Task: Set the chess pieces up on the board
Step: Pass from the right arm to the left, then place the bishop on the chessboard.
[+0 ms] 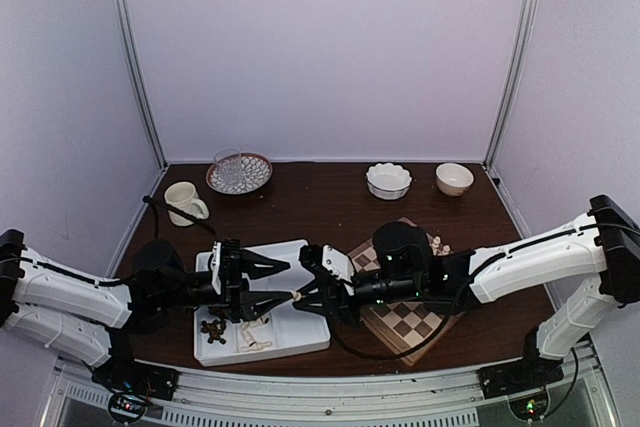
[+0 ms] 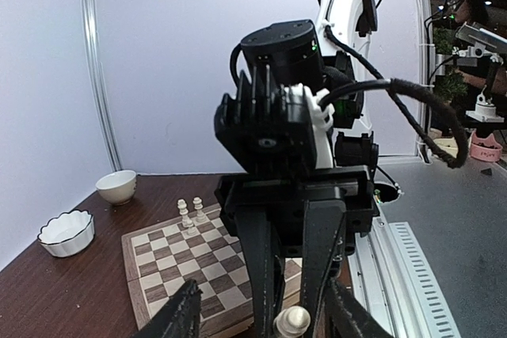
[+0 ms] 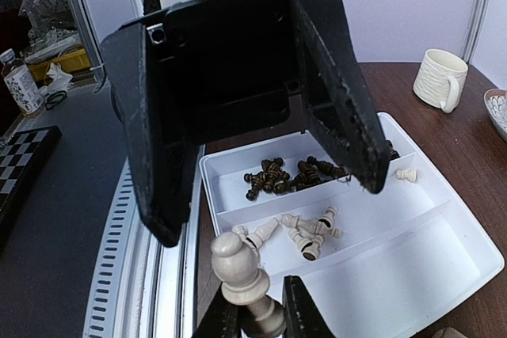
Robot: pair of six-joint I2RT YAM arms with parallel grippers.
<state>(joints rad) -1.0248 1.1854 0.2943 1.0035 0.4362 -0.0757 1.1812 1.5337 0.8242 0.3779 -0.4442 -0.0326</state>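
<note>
Right now I see my right gripper pinched shut on a cream pawn, holding it sideways by its base over the white tray. My left gripper faces it nose to nose. Its jaws are spread wide, one on either side of the pawn, and neither touches it. Below, one tray compartment holds a heap of dark pieces, and the next holds loose cream pieces lying on their sides. The board sits just right of the tray, under the right arm, with a small cluster of cream pieces standing near its far corner.
</note>
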